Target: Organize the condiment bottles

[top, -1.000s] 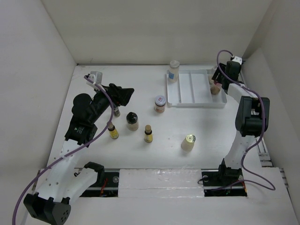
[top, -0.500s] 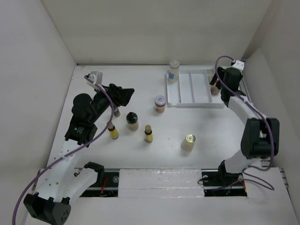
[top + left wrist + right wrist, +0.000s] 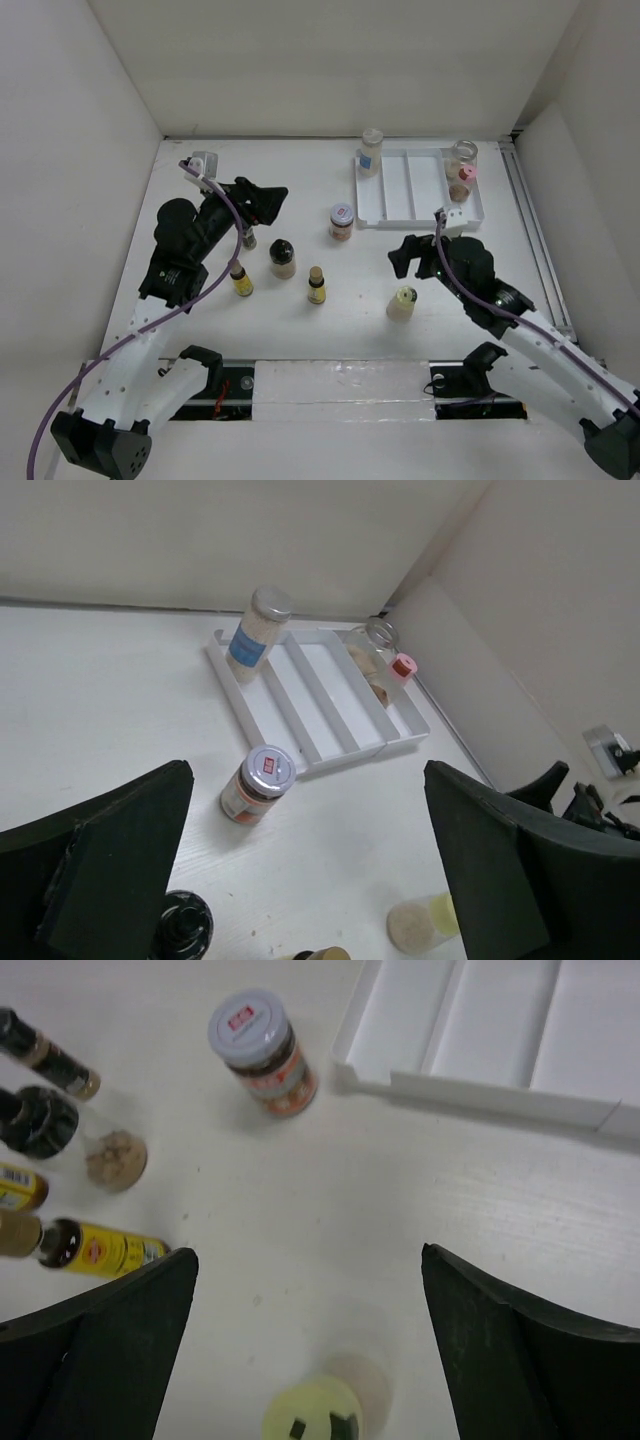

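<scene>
Table (image 3: 300, 190): flat white board with a faint grain, walled in white on three sides.
Tray (image 3: 420, 226): white moulded plastic, rectangular, with raised ridges dividing it into long channels; at the far right of the table.
Left gripper (image 3: 268, 200): black blocky fingers spread wide, nothing between them; poised above the left cluster.
Right gripper (image 3: 408, 262): black, fingers spread wide and empty; near the centre, just beside the yellow-lid bottle (image 3: 402, 303), not touching.
Bottles in tray: clear glass jar (image 3: 462, 153) with a silver lid and pink-cap bottle (image 3: 460, 174), upright side by side at the far end of the right channel; blue-label bottle (image 3: 371, 150) at the far left corner.
Bottles loose: red-white-cap jar (image 3: 341, 221) just off the tray's near left corner; round black-cap jar (image 3: 283, 258); slim right yellow bottle (image 3: 317, 286) and left yellow bottle (image 3: 240, 279); all upright and apart.
Change: right gripper swung back from the tray's far right corner to the centre, with the pink-cap bottle left standing there; left gripper in the same spot.
</scene>
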### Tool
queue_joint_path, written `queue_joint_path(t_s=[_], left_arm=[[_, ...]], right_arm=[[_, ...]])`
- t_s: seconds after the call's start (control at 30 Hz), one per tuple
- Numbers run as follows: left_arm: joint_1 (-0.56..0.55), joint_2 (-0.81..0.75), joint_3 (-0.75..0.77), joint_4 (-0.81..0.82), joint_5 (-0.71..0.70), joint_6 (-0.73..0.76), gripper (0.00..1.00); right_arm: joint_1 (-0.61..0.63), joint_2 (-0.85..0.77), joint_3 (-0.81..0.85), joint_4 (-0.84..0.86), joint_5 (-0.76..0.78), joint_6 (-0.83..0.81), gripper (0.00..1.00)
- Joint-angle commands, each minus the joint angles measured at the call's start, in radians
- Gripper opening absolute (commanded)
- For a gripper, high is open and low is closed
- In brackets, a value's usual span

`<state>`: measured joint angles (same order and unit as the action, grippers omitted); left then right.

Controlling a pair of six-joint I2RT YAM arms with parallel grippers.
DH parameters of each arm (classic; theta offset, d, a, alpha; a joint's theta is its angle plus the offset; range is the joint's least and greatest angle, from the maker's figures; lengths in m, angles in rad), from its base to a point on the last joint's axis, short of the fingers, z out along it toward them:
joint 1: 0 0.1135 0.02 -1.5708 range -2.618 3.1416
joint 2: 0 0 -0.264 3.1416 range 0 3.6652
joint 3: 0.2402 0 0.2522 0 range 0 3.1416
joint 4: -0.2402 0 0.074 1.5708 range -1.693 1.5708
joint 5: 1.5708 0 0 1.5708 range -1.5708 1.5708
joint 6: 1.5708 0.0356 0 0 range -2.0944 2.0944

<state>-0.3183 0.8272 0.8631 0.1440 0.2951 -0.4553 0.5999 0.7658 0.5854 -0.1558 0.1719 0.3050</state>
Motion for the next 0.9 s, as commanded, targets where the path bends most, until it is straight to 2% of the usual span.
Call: queue_joint_path(t_s=[0.0,0.1,0.23,0.33,0.4,0.43,0.47,0.57,0.6,0.67,0.77,0.8,0.87], left_arm=[[0.004,0.018,0.020,0.016,-0.016,-0.011,1.00],[0.004,0.018,0.020,0.016,-0.023,-0.011,1.00],[0.004,0.018,0.031,-0.011,-0.047,-0.020,1.00],[0.004,0.018,0.031,0.002,-0.047,-0.020,1.00],[0.004,0.018,0.022,0.002,-0.047,-0.020,1.00],[0.004,0.018,0.022,0.002,-0.036,-0.020,1.00],[0.004,0.007,0.022,0.012,-0.036,-0.020,1.00],[0.004,0.007,0.022,0.012,-0.036,-0.020,1.00],[0.004,0.007,0.022,0.012,-0.036,-0.020,0.98],[0.004,0.007,0.013,0.023,-0.025,-0.029,0.98],[0.004,0.007,0.013,0.023,-0.025,-0.029,0.95],[0.004,0.007,0.013,0.023,-0.025,-0.029,0.95],[0.004,0.007,0.013,0.023,-0.014,-0.040,0.89]], right_arm=[[0.043,-0.039,0.013,-0.322,-0.048,0.080,0.99],[0.142,-0.049,0.011,-0.343,-0.048,0.161,0.99],[0.256,0.021,0.048,-0.468,0.021,0.247,0.99],[0.319,0.064,0.060,-0.510,0.107,0.330,0.99],[0.319,0.087,0.060,-0.522,0.130,0.362,0.96],[0.319,0.087,0.060,-0.510,0.149,0.362,0.93],[0.319,0.087,0.060,-0.487,0.162,0.362,0.83],[0.319,0.098,0.060,-0.459,0.250,0.362,0.61],[0.319,0.098,0.082,-0.444,0.264,0.353,0.48],[0.319,0.109,0.120,-0.444,0.334,0.353,0.38],[0.310,0.127,0.212,-0.377,0.440,0.260,0.34],[0.261,0.136,0.231,-0.334,0.478,0.217,0.34],[0.172,0.187,0.280,-0.149,0.440,0.035,0.34]])
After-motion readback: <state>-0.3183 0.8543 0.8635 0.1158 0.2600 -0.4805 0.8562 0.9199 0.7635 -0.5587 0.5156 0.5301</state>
